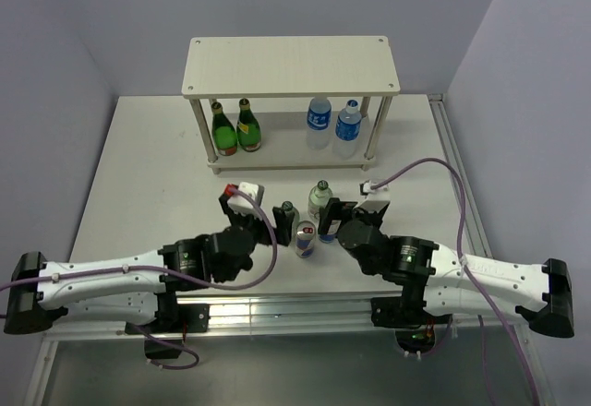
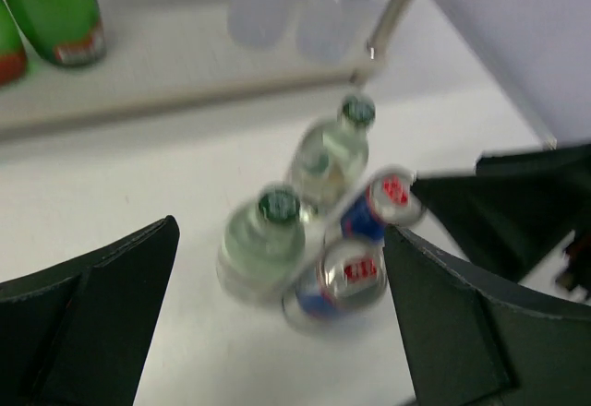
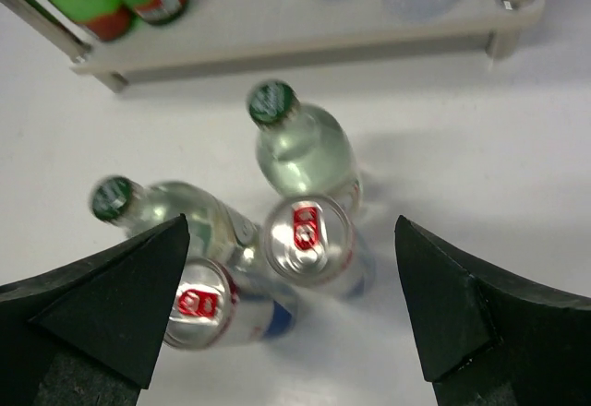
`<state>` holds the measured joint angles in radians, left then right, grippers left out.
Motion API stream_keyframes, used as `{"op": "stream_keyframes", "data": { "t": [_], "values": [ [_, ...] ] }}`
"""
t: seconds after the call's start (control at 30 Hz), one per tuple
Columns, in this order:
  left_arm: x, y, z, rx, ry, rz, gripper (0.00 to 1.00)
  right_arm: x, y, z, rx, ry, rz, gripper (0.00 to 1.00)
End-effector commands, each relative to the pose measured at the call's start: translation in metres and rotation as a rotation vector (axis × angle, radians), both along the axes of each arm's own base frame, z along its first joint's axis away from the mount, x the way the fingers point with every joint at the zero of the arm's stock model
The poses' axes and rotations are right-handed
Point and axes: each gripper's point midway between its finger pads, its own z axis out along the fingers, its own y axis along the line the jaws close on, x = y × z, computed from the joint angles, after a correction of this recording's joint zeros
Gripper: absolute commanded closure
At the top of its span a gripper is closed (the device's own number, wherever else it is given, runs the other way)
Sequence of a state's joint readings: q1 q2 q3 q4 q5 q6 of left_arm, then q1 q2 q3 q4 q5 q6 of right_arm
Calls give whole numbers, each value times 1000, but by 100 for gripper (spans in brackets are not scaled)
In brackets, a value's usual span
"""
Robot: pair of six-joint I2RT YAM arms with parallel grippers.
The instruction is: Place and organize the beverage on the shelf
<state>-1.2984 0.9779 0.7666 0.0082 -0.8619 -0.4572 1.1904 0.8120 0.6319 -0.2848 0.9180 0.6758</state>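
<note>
Two clear green-capped bottles (image 1: 286,215) (image 1: 320,197) and two blue-silver-red cans (image 1: 305,240) (image 1: 328,231) stand clustered on the table in front of the shelf (image 1: 291,65). Two blue-capped water bottles (image 1: 319,116) (image 1: 348,125) stand on its lower board at the right. My left gripper (image 1: 259,214) is open and empty just left of the cluster; its view shows a bottle (image 2: 266,244) and a can (image 2: 343,279) between its fingers (image 2: 92,323). My right gripper (image 1: 354,217) is open and empty just right of it, with a can (image 3: 309,240) between its fingers (image 3: 489,323).
Two dark green bottles (image 1: 223,131) (image 1: 247,127) with yellow labels stand on the lower board at the left. The top board is bare. The shelf's silver legs (image 1: 371,138) stand behind the cluster. Grey walls close in the table on three sides.
</note>
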Motion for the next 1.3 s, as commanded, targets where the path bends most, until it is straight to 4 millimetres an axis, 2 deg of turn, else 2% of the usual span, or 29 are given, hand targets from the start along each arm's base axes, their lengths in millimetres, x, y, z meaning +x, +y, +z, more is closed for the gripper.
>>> {"op": "stream_keyframes", "data": {
  "t": [0.0,0.17,0.37,0.47,0.57,0.63,0.67,0.73,0.77,0.83,0.87,0.93,1.07,1.27],
  "values": [
    [-31,1,-36,-28,103,-5,1,-11,-25,-29,-20,79,-106,1],
    [-66,-18,-73,25,147,-66,1,-17,-21,-51,-10,149,-118,1],
    [-89,-46,-105,31,189,-135,1,-20,-12,-66,-32,177,-109,1],
    [-92,-55,-117,7,195,-134,1,-20,-13,-68,-39,175,-113,1],
    [-89,-60,-130,47,169,-119,1,-21,-14,-68,-35,172,-112,1],
    [-85,-64,-131,55,137,-101,1,-21,-16,-70,-35,170,-112,1],
    [-84,-66,-140,87,126,-98,1,-21,-16,-70,-33,169,-108,1],
    [-80,-74,-139,80,106,-92,1,-22,-16,-73,-33,169,-101,1],
    [-76,-76,-148,103,103,-83,1,-22,-15,-73,-27,170,-100,1],
    [-70,-81,-148,102,84,-61,1,-22,-15,-76,-32,172,-101,1],
    [-66,-81,-156,126,81,-45,1,-22,-15,-78,-35,176,-101,1],
    [-58,-86,-157,116,70,-36,1,-22,-13,-80,-32,178,-96,1],
    [-34,-80,-171,150,52,49,1,-21,-8,-85,-35,175,-86,0],
    [-14,-77,-173,123,42,81,2,-18,4,-92,-60,177,-65,0]
  ]
}}
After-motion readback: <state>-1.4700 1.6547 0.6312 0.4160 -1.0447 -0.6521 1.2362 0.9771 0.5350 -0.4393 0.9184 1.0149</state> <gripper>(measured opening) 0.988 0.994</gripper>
